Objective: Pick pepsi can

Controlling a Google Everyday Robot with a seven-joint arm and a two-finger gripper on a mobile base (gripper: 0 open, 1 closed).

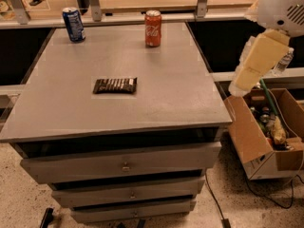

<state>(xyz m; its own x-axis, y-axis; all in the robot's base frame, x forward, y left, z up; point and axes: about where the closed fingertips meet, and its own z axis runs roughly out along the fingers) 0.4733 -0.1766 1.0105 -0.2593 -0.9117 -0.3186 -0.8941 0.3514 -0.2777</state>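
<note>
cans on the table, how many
2: pepsi can at the far-left corner, Coca-Cola can at the far edge. End effector in view; arm right of table.

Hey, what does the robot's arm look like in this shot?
Only part of the arm shows, at the right edge: a rounded white housing with vent slots, and below it a boxy cream-yellow gripper finger. The gripper is in view.
</note>
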